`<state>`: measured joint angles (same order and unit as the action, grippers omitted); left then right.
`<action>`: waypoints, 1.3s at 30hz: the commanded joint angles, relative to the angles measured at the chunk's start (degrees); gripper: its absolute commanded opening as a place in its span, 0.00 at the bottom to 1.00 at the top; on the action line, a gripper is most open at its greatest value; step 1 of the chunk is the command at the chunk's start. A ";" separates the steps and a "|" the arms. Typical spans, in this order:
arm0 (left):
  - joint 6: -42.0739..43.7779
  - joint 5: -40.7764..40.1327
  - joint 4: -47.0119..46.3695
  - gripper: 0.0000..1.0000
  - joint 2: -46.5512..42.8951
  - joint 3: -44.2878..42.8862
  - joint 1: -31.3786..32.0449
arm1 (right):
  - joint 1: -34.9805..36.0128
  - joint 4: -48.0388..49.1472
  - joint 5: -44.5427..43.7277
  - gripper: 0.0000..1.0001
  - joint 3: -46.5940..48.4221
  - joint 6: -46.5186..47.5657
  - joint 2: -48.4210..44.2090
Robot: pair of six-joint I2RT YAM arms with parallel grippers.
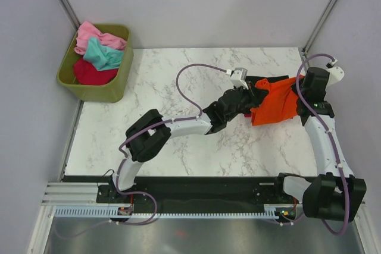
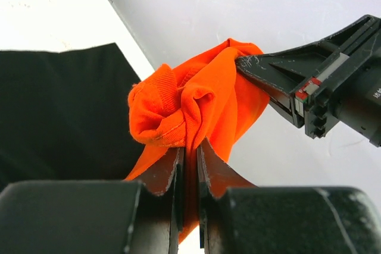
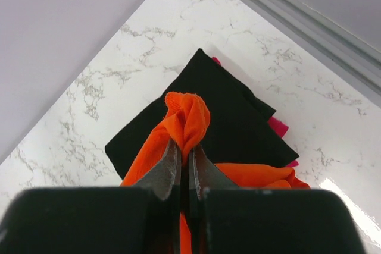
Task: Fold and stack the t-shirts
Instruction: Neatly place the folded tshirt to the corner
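Marble table (image 1: 178, 141); bin (image 1: 95, 93) holds pink (image 1: 89, 31), teal (image 1: 105, 55), crimson shirts (image 1: 92, 74); left tool (image 2: 190, 148), right tool (image 3: 186, 147) clamp orange shirt (image 1: 277, 105).

Orange t-shirt (image 1: 278, 104) bunched, raised above folded black t-shirt (image 3: 226, 105), pink one (image 3: 278, 128) seemingly beneath

Left arm (image 1: 178, 126) is stretching rightwards, left gripper (image 2: 190, 150) pinching the orange shirt (image 1: 280, 102); right arm (image 1: 324, 138) is bending inward, right gripper (image 3: 186, 151) clamping it too.
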<state>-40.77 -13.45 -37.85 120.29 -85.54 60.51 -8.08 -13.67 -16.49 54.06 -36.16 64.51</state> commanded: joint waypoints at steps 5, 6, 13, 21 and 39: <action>4.48 -3.42 -1.79 0.02 5.74 -9.55 0.05 | -0.80 6.54 -3.02 0.00 5.35 -1.63 6.84; 4.30 -3.25 -1.45 0.02 6.70 -10.43 -0.48 | -0.80 6.90 -3.02 0.00 5.70 -2.07 7.55; 0.78 -1.66 1.19 0.02 12.86 -17.72 -3.82 | -0.80 10.33 -2.23 0.00 8.07 -4.00 16.77; -1.76 0.36 4.00 0.02 19.88 -26.94 -9.88 | -0.89 12.88 -2.31 0.00 14.65 -4.62 26.36; 0.26 1.07 14.99 1.00 13.50 -24.27 -15.42 | 0.78 14.55 -2.40 0.85 20.30 -0.32 31.84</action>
<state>-42.52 -10.22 -22.61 144.44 -116.18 44.64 -8.91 -1.23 -16.91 75.94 -38.70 104.05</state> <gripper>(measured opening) 0.993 0.849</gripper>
